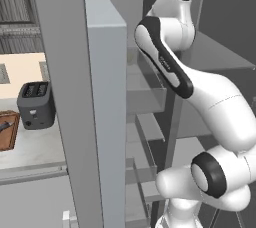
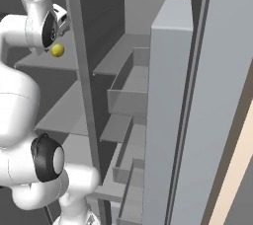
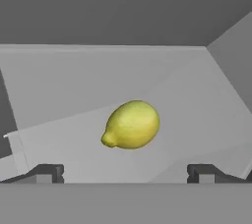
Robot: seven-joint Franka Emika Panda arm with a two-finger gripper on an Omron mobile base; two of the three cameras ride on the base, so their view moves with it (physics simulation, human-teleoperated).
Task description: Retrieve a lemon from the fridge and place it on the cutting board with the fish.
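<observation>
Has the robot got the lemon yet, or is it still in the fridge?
Not yet. Done: the fridge is open and the arm reaches inside. In hand: the open gripper is lined up on the lemon, which lies on a shelf, untouched. Left: grab it and carry it to the cutting board beside the toaster.

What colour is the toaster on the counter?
Dark grey toaster, clearest in the left base view.

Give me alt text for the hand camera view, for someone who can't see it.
A small bright yellow oval lemon lies on a flat grey fridge shelf, centred just ahead of the open gripper. Its two dark fingers stand wide apart at the bottom, not touching the fruit.
</observation>
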